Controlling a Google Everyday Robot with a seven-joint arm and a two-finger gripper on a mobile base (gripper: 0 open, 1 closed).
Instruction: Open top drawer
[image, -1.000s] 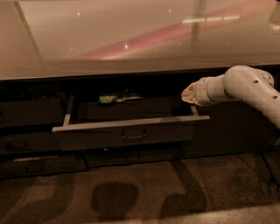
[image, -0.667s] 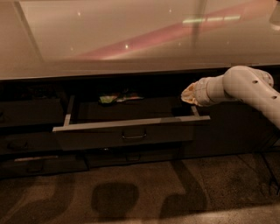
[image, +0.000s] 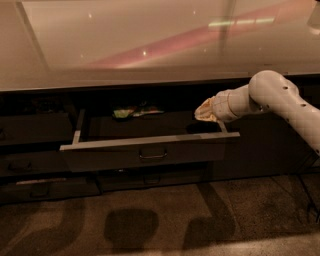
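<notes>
The top drawer stands pulled out from under the counter, its dark front with a small loop handle facing me and its pale rim showing. A green packet lies at the back of its floor. My gripper is at the end of the white arm coming in from the right, over the drawer's right rear corner, just above the right side rail. It is not touching the handle.
A wide glossy countertop overhangs the drawers. Shallower closed drawers sit to the left and below. The speckled floor lies in front. The white arm crosses the right side.
</notes>
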